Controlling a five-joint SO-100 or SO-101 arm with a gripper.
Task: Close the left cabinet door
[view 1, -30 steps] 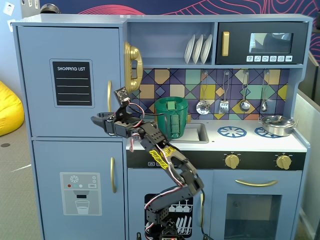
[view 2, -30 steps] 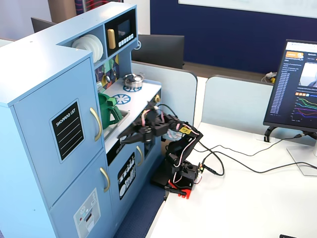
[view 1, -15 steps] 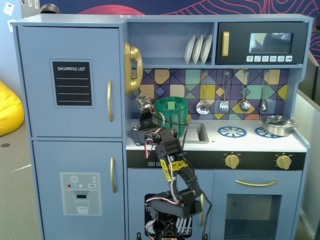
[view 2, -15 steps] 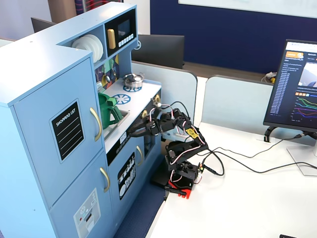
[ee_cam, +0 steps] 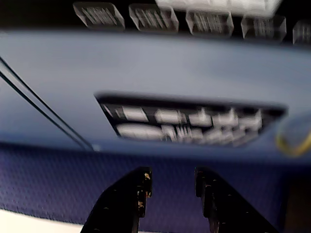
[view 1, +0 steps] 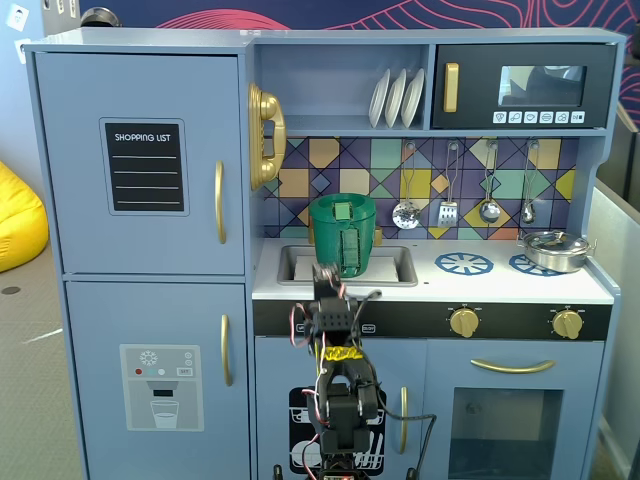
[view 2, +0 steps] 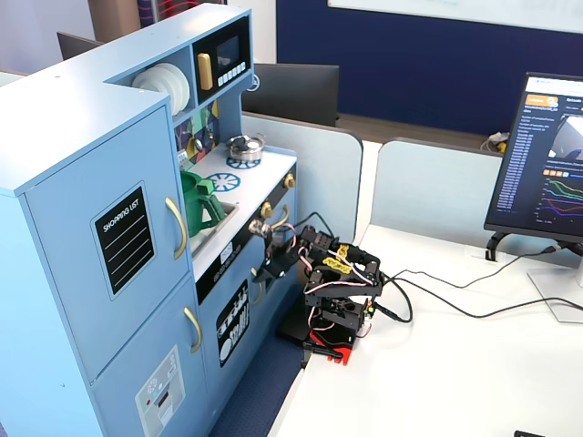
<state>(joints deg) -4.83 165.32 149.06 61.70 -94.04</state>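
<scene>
The left cabinet door (view 1: pixel 145 165) is light blue with a black "SHOPPING LIST" panel and a gold handle (view 1: pixel 219 202). It lies flush with the cabinet front in both fixed views, and its face also shows from the side (view 2: pixel 109 228). My arm (view 1: pixel 335 325) is folded low in front of the lower cabinets, well to the right of that door and below it. My gripper (ee_cam: pixel 172 175) is open with nothing between its black fingers (ee_cam: pixel 138 187). It points at the black dishwasher graphic (ee_cam: pixel 189 121), and from the side it hangs by the lower cabinet front (view 2: pixel 266 271).
A green pitcher (view 1: pixel 343 232) stands in the sink and a gold telephone (view 1: pixel 264 135) hangs beside the door. Below is the door with the water-dispenser graphic (view 1: pixel 160 385). Cables (view 2: pixel 437 291) trail over the white table to a monitor (view 2: pixel 547 164).
My arm has drawn back from beside the door's gold handle, swung right and folded down over its base. The door has stayed flush.
</scene>
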